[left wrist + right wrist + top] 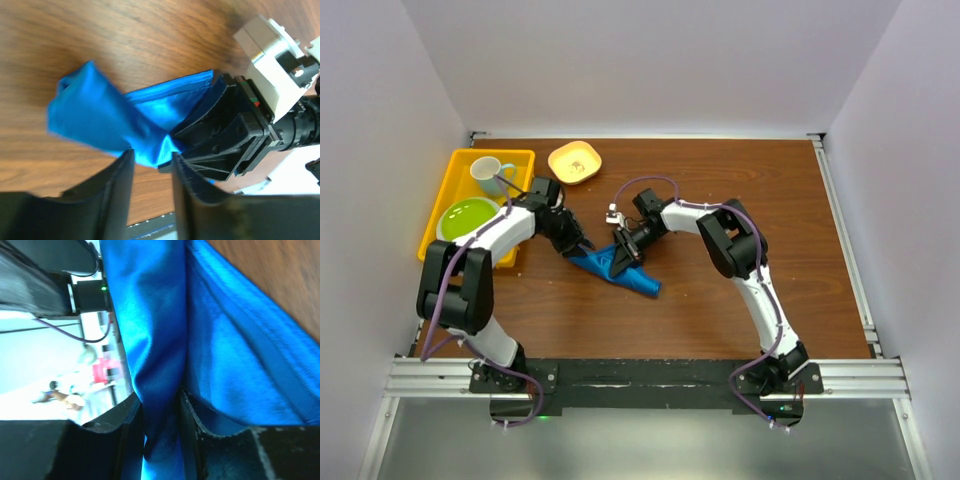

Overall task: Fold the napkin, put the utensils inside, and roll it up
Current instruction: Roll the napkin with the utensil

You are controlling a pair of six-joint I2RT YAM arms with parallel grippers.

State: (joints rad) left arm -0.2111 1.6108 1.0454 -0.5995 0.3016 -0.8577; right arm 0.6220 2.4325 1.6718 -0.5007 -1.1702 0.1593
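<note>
The blue napkin point(632, 278) lies bunched and partly folded on the wooden table, between my two grippers. My right gripper point(623, 258) comes at it from the far right and is shut on a fold of the cloth, which shows pinched between its fingers in the right wrist view point(160, 400). My left gripper point(578, 243) is at the napkin's left end. In the left wrist view point(152, 157) its jaws stand apart, with a corner of the napkin point(95, 115) just at the tips and bare wood in the gap. The right gripper's black body point(225, 135) is close beside it. The utensil is out of view.
A yellow tray point(445, 200) at the back left holds a white mug point(488, 172) and a green bowl point(468, 217). A small orange dish point(574, 162) sits behind the arms. White walls close in the table on three sides.
</note>
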